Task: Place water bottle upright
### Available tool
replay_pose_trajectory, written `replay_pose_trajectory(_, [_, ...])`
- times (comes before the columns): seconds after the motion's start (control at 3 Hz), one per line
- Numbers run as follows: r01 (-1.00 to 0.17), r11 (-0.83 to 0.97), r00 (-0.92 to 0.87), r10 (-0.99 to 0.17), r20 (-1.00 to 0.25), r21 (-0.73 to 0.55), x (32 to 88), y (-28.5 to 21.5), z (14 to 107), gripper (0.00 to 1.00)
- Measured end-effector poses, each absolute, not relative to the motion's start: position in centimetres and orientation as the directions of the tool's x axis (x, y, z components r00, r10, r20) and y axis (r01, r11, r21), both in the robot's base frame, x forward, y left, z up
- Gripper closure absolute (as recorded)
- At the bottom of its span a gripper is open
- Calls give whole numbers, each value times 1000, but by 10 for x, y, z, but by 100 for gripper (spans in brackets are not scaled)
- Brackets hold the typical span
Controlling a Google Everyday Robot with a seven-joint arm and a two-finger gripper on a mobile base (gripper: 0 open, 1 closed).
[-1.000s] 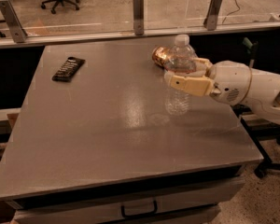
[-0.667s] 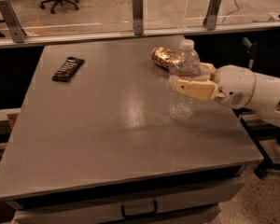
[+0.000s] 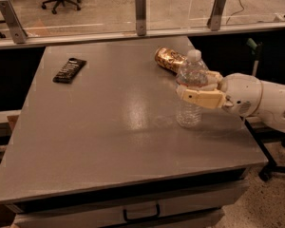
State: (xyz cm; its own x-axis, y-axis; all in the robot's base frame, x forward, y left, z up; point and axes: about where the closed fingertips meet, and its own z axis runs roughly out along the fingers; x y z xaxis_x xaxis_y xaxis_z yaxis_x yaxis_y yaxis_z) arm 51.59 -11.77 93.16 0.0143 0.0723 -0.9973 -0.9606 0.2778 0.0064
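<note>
The water bottle (image 3: 189,109), clear ribbed plastic with a white cap, stands upright at the right side of the grey table (image 3: 109,127). Its base looks to be on or just at the tabletop. My gripper (image 3: 193,85) reaches in from the right and is opening around the bottle at its middle. One cream finger (image 3: 202,98) lies across the front of the bottle and the other shows behind it. The label band is hidden by the front finger.
A gold can (image 3: 167,59) lies on its side just behind the bottle. A black remote-like object (image 3: 69,70) lies at the far left. A glass partition with metal posts (image 3: 140,7) runs along the back edge. The table's right edge is close to the bottle.
My gripper and the bottle have shifted slightly right and toward the front. The bottle has stayed upright.
</note>
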Motion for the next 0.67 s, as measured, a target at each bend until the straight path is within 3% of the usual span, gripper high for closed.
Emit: replay_pose_trajectory(0.67, [-963,268,11,70,-998,8,515,-122,920,37])
